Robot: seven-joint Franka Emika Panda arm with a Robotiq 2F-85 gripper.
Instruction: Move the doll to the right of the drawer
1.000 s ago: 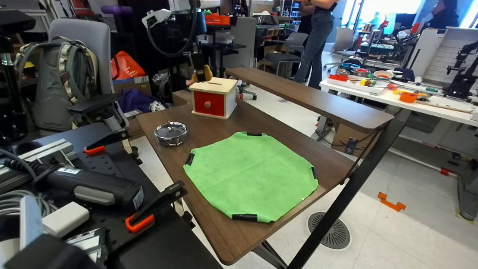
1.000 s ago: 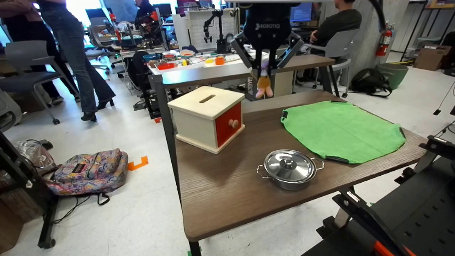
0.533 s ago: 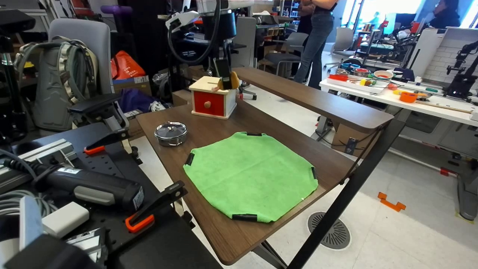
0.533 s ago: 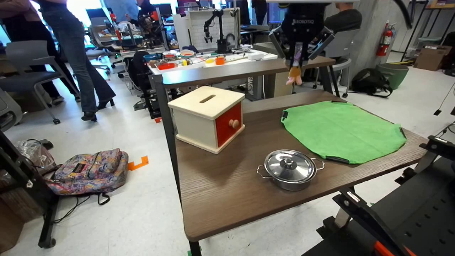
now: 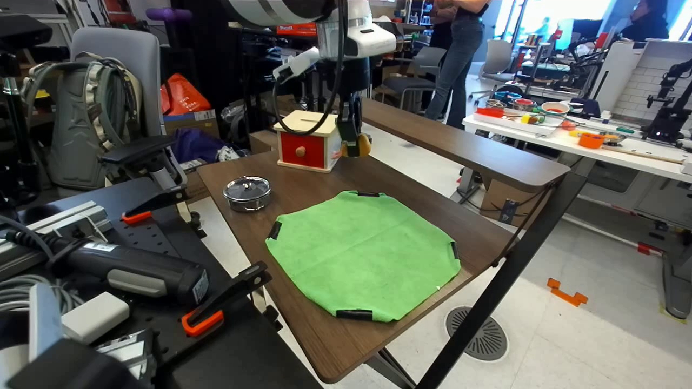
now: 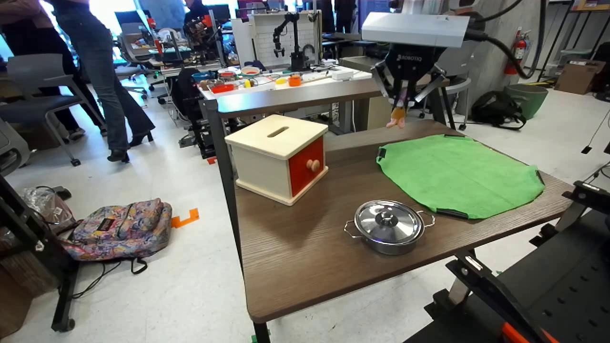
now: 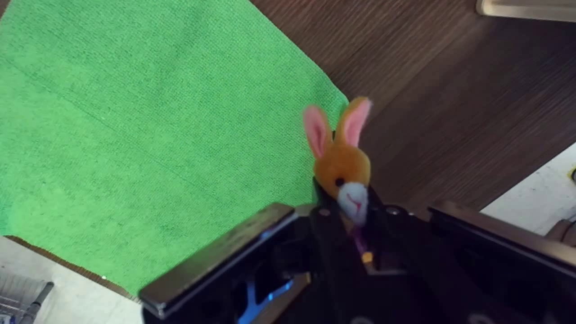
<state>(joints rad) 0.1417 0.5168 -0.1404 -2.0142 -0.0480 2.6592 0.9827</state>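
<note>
The tool [image 6: 401, 103] pinches the doll [image 7: 343, 168], a tan rabbit with pink ears, and holds it head-down above the worktop [image 6: 305, 267]. In an exterior view the doll hangs at two o'clock from the red-fronted drawer [image 6: 279, 159], apart from it, while the lidded pot [image 6: 388, 227] stands at four o'clock and the green mat [image 6: 462, 176] lies at three. In the wrist view the ears point to twelve o'clock

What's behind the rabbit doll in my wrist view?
Behind the rabbit doll, the green mat and brown wood tabletop show around its ears. What lies directly behind its head and the gripper is covered.
</note>
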